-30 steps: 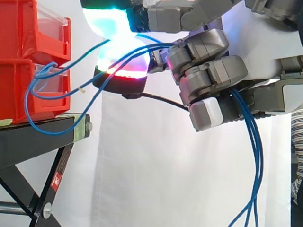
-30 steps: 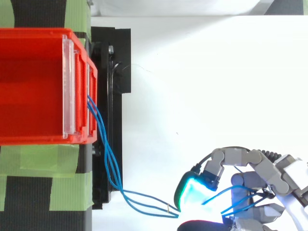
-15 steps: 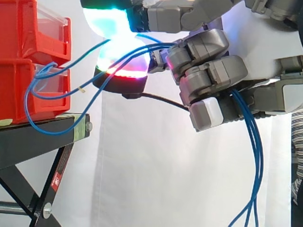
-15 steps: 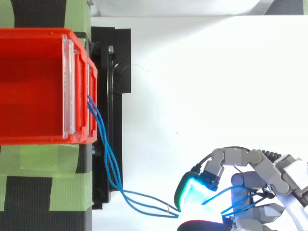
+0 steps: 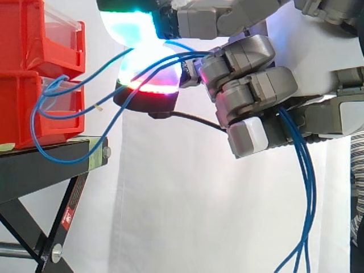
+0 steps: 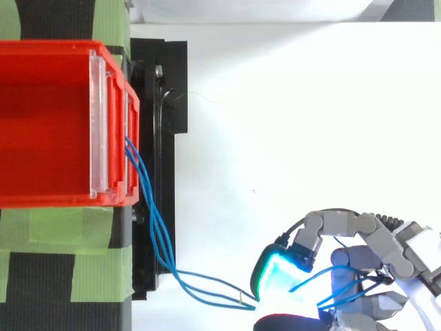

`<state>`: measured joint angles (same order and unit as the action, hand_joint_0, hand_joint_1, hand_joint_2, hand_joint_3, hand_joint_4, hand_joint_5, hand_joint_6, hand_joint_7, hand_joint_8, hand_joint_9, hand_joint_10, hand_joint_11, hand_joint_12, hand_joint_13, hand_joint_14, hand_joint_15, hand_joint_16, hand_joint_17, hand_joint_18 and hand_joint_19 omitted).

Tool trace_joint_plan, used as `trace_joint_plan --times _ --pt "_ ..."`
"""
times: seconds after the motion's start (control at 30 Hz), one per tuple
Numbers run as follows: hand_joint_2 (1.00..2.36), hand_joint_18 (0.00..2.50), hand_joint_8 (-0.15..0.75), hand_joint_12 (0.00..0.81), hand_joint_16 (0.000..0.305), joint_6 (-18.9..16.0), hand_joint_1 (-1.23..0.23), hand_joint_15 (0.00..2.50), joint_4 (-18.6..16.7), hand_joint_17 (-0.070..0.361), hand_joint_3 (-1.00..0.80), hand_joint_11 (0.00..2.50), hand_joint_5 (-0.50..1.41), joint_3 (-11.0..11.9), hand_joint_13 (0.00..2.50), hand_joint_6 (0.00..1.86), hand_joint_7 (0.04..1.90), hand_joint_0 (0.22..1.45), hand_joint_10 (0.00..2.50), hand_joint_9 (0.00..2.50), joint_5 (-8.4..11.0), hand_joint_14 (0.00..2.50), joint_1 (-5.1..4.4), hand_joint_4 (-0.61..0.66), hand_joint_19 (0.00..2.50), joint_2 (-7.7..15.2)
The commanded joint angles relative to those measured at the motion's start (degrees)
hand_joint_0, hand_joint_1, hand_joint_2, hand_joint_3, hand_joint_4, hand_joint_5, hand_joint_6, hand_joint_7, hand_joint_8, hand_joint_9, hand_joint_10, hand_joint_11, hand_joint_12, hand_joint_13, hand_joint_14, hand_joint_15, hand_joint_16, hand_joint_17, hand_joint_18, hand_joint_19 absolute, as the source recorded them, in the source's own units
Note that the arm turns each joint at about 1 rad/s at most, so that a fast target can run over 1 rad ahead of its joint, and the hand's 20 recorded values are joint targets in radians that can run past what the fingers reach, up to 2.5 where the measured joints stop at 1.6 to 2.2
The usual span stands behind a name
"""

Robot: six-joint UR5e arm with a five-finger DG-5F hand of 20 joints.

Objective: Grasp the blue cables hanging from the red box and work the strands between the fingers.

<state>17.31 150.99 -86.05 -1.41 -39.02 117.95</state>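
hand: from my end the hand (image 5: 250, 85) is clenched on the blue cables (image 5: 62, 161), with its fingers curled round the strands.
cables: they come out of the lower red bin (image 5: 23, 108), loop down past the edge of the black stand (image 5: 34, 176), then rise to the glowing pads (image 5: 145, 68). From there they pass behind the curled fingers and hang below the hand.
hard to see: the glow washes out the exact pinch spot. The cable ends are cut off at the bottom of the side view.
writing: there's a red sticker (image 5: 67, 216) on the stand leg, too small to read.
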Motion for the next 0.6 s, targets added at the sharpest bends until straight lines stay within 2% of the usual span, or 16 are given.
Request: trace_joint_plan --times 0.0,0.57 --pt "1.02 1.46 0.384 0.419 0.046 0.00 -0.61 1.64 0.01 0.104 -0.42 2.50 0.10 0.00 1.08 1.23 1.22 0.88 2.50 0.99 0.00 2.50 -0.01 0.20 1.18 0.00" --pt "1.02 1.46 0.384 0.419 0.046 0.00 -0.60 1.64 0.01 0.104 -0.42 2.50 0.08 0.00 1.08 1.27 1.20 0.88 2.50 0.99 0.00 2.50 -0.01 0.20 1.18 0.00"
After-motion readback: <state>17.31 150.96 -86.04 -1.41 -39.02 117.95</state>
